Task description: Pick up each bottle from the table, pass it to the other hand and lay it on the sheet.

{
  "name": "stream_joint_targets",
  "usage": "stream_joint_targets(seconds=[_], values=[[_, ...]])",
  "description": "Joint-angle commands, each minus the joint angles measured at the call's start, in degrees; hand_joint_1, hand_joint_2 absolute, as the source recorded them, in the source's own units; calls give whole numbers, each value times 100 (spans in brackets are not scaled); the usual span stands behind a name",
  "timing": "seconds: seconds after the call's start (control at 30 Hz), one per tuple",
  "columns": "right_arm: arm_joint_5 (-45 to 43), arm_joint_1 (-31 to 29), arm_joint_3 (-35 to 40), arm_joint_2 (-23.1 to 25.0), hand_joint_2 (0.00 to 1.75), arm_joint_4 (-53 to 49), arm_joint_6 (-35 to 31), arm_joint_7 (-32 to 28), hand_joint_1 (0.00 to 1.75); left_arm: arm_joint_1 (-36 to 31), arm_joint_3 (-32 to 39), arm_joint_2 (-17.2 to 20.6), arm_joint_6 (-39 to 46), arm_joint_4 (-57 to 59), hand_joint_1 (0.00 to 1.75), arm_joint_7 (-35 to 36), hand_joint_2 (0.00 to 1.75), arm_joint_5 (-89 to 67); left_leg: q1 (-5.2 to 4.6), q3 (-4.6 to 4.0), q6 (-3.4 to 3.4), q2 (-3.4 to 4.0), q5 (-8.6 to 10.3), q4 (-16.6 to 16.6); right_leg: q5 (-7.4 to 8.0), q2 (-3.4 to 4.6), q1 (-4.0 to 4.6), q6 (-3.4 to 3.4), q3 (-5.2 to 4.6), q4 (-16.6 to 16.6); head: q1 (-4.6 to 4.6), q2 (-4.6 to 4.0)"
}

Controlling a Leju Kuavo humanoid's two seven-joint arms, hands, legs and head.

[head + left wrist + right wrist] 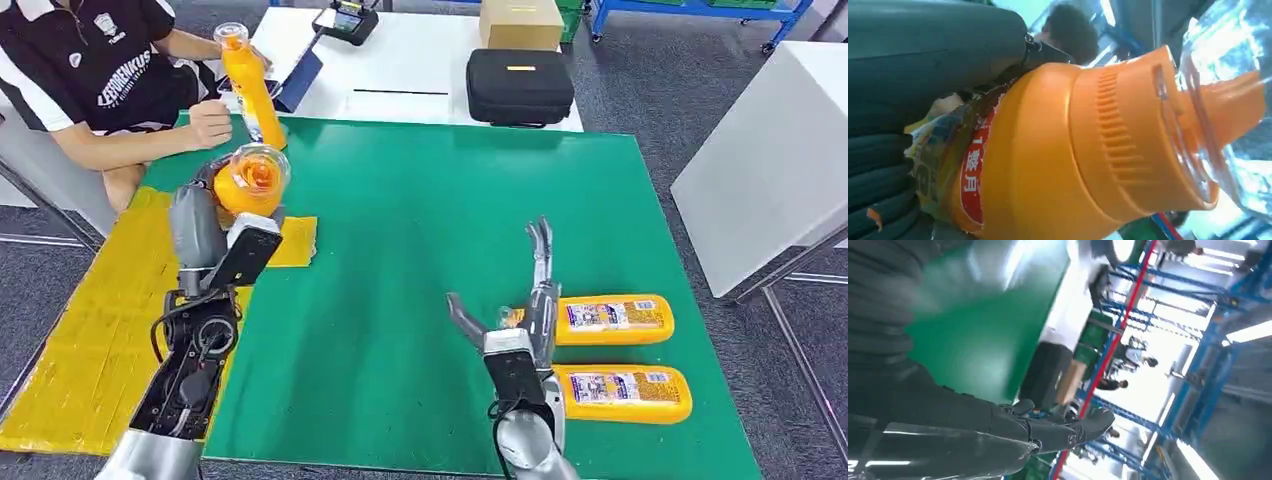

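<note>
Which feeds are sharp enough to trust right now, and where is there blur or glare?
Head view: sharp, evenly lit; left hand grips a bottle. Left wrist view: bottle's orange cap crisp, clear overcap glaring, background soft. Right wrist view: green mat smeared, aisle lights blown out, fingers fairly clear.

Head cam high, facing down; wrist cams close behind hands.

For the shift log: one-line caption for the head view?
Left hand holds an orange bottle; right hand open beside two laid bottles.
</note>
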Motion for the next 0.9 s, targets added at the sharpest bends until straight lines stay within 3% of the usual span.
stream_joint_targets(seconds=[0.03, 0.13, 0.27, 0.33, 0.4, 0.47, 0.9], values=[[94, -38, -274, 22, 175, -364, 180, 76, 0, -1213, 127, 510, 816, 1877, 175, 1184, 175, -2666, 4, 20, -12, -2, -7, 1, -10, -10, 5, -13, 19, 4, 0, 0], [96, -39, -271, 23, 175, -362, 178, 76, 0, -1250, 165, 509, 860, 1966, 175, 1137, 175, -2667, 3, 30, -15, 4, -8, -2, -10, -5, 5, -14, 28, 1, 0, 0], [103, -172, -189, 26, 175, -245, 329, 33, 0, -1580, -60, 934, 1053, 3008, 175, 2658, 175, -4171, 3, 31, -12, 16, -9, -3, -5, 5, 5, -14, 25, 0, 2, 0], [110, -204, -180, 26, 175, -240, 341, 27, 0, -1707, -127, 1070, 1060, 3443, 175, 2782, 175, -4171, 3, 35, -13, 17, -11, -3, -7, 6, 5, -15, 30, 2, 2, 0], [115, -204, -179, 2, 175, -263, 357, 23, 0, -1831, -602, 1284, 967, 3855, 175, 3232, 175, -4171, 5, 44, -17, 23, -16, -1, -11, 11, 6, -19, 37, 5, 2, 0], [123, -211, -158, -32, 175, -266, 381, 6, 0, -2009, -1906, 1586, 742, 4270, 175, 4325, 175, -4171, 4, 29, -13, 19, -9, -2, -5, 7, 5, -15, 22, 4, 2, 0], [149, -169, -141, -99, 175, -315, 405, 8, 0, -1942, -1693, 1705, 241, 4700, 175, 4223, 175, -4091, 9, 21, -13, 13, -12, 4, -9, 1, 8, -16, 16, 7, 2, 0]])
